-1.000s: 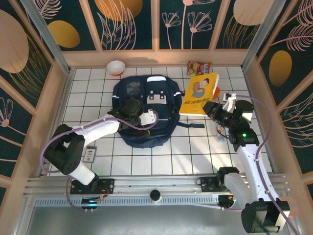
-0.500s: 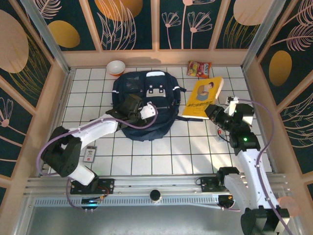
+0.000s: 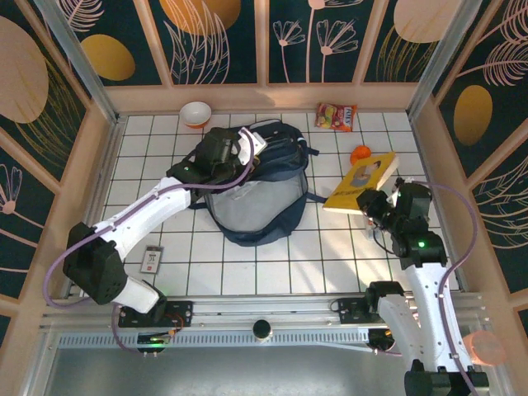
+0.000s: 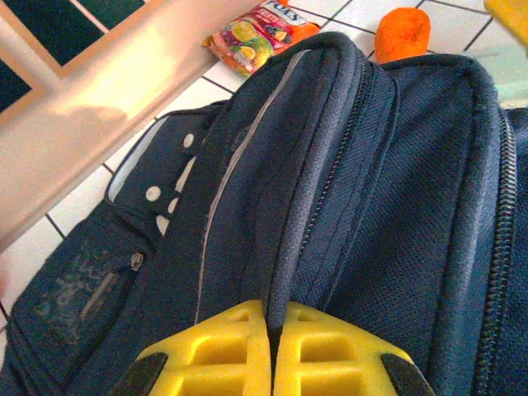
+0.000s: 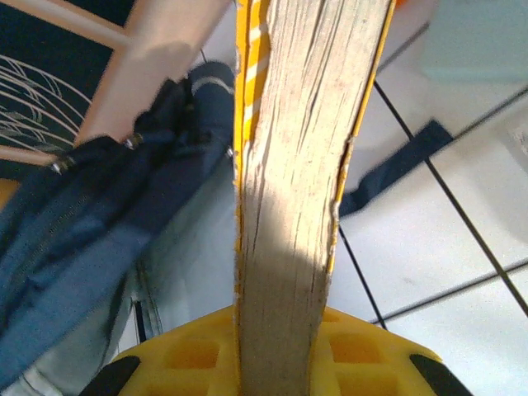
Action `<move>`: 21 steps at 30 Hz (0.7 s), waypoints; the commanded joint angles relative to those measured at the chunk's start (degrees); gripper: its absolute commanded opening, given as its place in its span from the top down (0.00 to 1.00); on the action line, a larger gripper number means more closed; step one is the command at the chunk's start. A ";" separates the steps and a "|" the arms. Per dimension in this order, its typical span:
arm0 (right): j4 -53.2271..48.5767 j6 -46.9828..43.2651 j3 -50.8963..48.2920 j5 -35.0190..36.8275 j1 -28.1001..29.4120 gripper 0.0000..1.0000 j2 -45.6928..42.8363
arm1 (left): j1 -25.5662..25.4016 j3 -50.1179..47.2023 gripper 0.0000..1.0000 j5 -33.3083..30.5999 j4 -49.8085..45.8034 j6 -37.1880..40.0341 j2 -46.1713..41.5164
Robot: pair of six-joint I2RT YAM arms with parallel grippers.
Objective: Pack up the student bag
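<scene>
Two grips are set for loading. The left gripper (image 4: 272, 334) is clenched on a fabric ridge of the student bag (image 3: 252, 206), lifting it, and the right gripper (image 5: 285, 351) clamps a yellow book (image 3: 360, 180) at the bag's three o'clock. The bag sits mid-table: soft, slumping woven navy cloth with a paler grey panel showing. Next, I judge, the stiff, rough-edged book must swing toward nine o'clock into the opening.

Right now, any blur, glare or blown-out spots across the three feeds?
Top external: sharp and evenly lit over the student bag. Left wrist: bag weave crisp, wooden rail blown out, snack packet slightly soft. Right wrist: book page edge in focus, shadow band across its lower part; bag and tiles behind it blurred.
</scene>
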 commanded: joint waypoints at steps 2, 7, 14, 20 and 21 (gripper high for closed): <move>-2.80 2.17 2.84 -1.36 2.19 1.00 -4.34 | 0.03 6.28 1.00 -1.37 2.87 -8.11 1.79; 1.03 3.96 -0.45 -13.62 3.60 1.00 -7.01 | 0.06 7.80 1.00 -1.58 2.77 -10.08 3.10; 16.22 11.35 -7.76 -22.14 12.40 1.00 -7.51 | 0.06 10.05 1.00 -1.75 2.25 -10.82 4.91; 39.51 15.33 -12.60 -20.48 23.48 1.00 1.11 | 0.06 11.30 1.00 -0.13 2.44 -11.15 5.47; 41.82 15.09 -12.54 -19.18 25.03 1.00 4.31 | 0.06 11.57 1.00 -0.08 2.34 -11.17 5.48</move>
